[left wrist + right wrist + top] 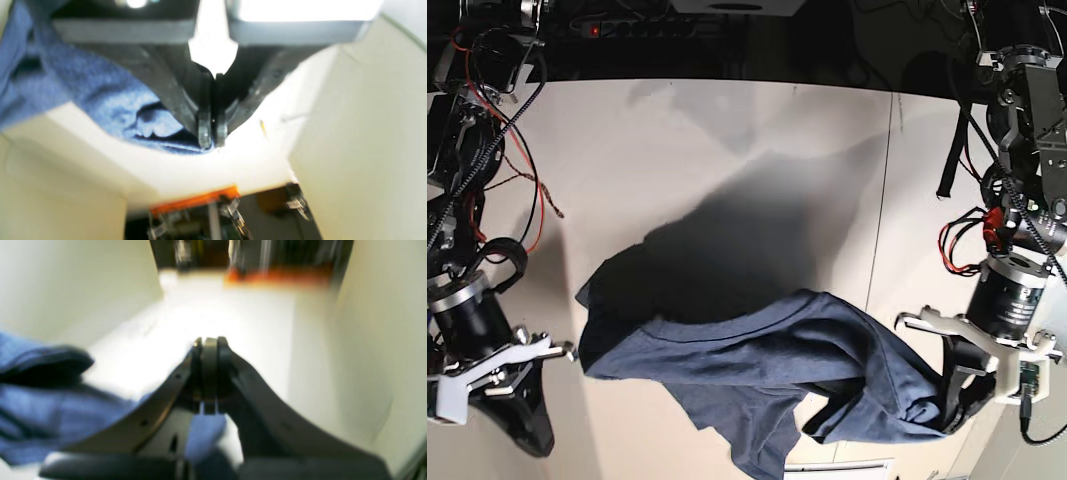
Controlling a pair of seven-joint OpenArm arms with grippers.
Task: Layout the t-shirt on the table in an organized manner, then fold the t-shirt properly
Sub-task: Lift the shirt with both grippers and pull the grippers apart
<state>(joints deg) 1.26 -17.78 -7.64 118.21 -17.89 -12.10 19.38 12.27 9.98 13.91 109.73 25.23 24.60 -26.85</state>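
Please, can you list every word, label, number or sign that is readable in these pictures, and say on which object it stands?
None can be read.
The t-shirt shows only plain blue cloth; no lettering faces any camera.
The table carries no writing, only a thin dark seam.
Both wrist views are blurred; any marks on the left gripper or right gripper are illegible.

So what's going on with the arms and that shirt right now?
The left arm holds the heathered dark navy-blue cotton t-shirt above the off-white table. The left gripper is shut on one edge, the right gripper on nothing, so the cloth hangs rumpled from the left one, not yet laid flat.
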